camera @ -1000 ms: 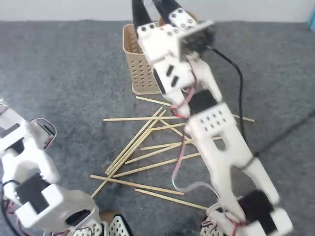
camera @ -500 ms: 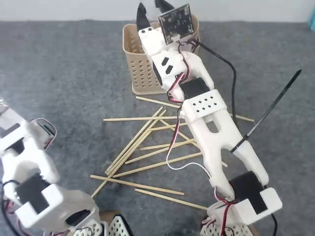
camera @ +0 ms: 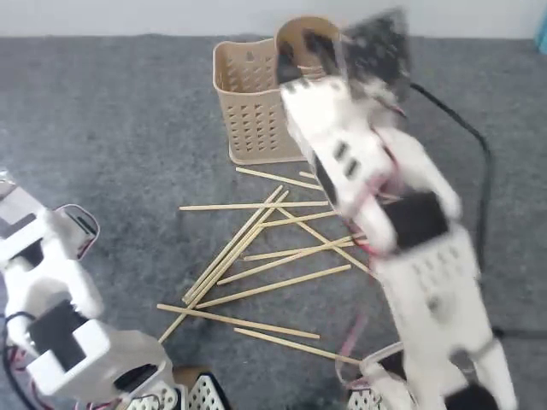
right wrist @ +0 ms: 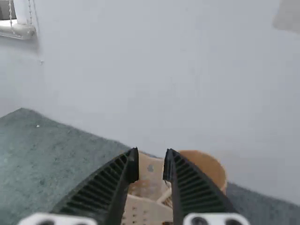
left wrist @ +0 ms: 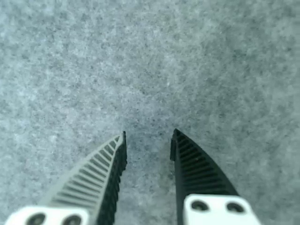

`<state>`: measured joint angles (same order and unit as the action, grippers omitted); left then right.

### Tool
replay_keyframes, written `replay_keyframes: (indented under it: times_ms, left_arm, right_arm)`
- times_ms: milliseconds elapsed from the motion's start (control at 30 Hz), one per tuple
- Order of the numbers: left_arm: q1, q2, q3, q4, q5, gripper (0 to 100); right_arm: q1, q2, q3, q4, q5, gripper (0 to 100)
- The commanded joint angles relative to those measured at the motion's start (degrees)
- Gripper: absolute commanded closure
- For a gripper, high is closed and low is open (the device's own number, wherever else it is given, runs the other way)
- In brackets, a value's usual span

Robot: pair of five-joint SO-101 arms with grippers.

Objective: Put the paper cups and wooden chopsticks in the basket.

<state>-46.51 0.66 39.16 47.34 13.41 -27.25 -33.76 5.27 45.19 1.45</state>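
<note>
Wooden chopsticks (camera: 256,248) are noted scattered on the grey worktop (camera: 128,128) near the basket (camera: 248,120), one collected. One paper cup (camera: 301,30) is seen at the basket's corner; whether inside cannot be told. Right hand (right wrist: 150,166) is held above the basket, slightly parted, empty. Left hand (left wrist: 147,140) is parted, empty.

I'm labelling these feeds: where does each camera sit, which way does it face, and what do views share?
High view: fixed overhead, looking down at grey carpet; white left arm and right arm show.
Left wrist view: left arm, facing carpet; open left pincer shows.
Right wrist view: right arm, facing white wall; right pincer shows.
Shared by high and right wrist: beige perforated plastic basket, brown paper cup.
</note>
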Motion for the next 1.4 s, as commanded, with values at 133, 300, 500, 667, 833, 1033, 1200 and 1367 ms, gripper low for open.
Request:
replay_keyframes:
  times_ms: [133, 300, 500, 667, 833, 1033, 1200, 1367]
  left_arm:
    - [4.75, -4.22, 1.10, -0.70, -7.38, 85]
    - [7.56, -9.67, 2.95, 0.44, -7.03, 85]
    - [18.29, -14.51, 1.19, 9.85, 5.45, 85]
    - [25.49, -14.59, -3.38, 13.71, 12.13, 85]
    - [29.54, -14.51, -5.05, 12.48, 18.02, 85]
    - [36.31, -10.55, -4.53, 10.55, 23.47, 80]
    - [37.10, -2.64, -7.87, 9.23, 23.56, 72]
    - [37.19, 3.69, -10.95, 8.97, 23.56, 73]
  right_arm:
    - [2.77, -14.46, 3.78, 22.02, -1.05, 90.7]
    - [4.35, -20.35, 23.74, 28.18, -1.05, 90.7]
    - [8.75, -28.00, 52.66, 20.97, -0.62, 90.8]
    - [10.77, -29.93, 72.70, 4.35, -0.62, 90.8]
    - [10.15, -30.55, 82.99, -6.02, 2.90, 90.8]
    - [9.80, -30.46, 83.16, -5.05, 6.15, 90.8]
    - [9.80, -30.46, 83.25, -5.05, 6.33, 90.8]
    - [9.80, -30.46, 83.25, -5.05, 6.33, 90.8]
